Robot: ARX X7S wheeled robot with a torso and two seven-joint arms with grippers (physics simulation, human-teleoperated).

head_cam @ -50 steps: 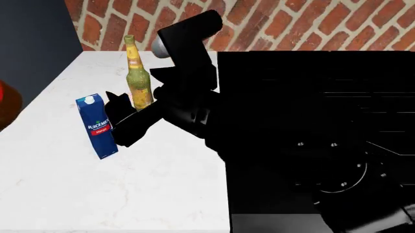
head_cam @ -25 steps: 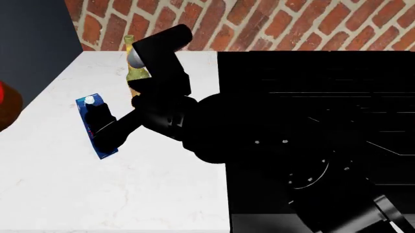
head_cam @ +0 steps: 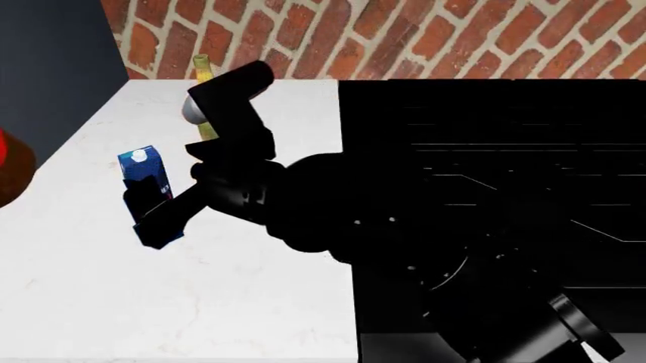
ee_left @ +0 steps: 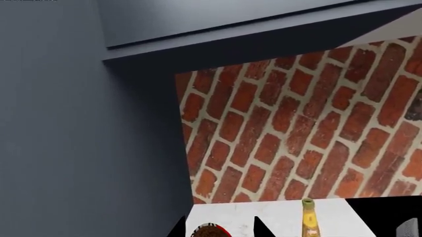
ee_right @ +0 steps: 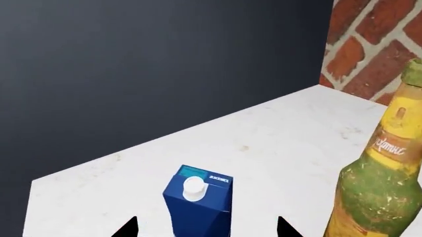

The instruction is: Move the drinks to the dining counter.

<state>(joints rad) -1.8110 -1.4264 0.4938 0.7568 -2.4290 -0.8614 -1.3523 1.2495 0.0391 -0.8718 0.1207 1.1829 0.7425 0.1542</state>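
The dark-blue Mango carton (head_cam: 141, 162) stands upright on the white worktop (head_cam: 202, 295) beside the stove. My right gripper (head_cam: 151, 203) is open, and its fingers straddle the carton (ee_right: 197, 197) without closing. The right gripper (ee_right: 206, 229) shows one fingertip on each side of the carton. The olive-green bottle (ee_right: 382, 182) stands just behind, mostly hidden by my arm in the head view (head_cam: 202, 65). My left gripper (ee_left: 220, 228) is shut on the brown bottle (ee_left: 207, 232), held off the worktop's left edge (head_cam: 12, 170). The dining counter is out of view.
A black stove (head_cam: 504, 151) adjoins the worktop on the right. A brick wall (head_cam: 404, 38) runs along the back. A dark grey wall (head_cam: 51, 60) stands at the left. My right arm crosses over the stove and the worktop's middle.
My right arm has swung left from beside the olive bottle. Its open gripper has come around the Mango carton. The brown bottle at the left has not moved.
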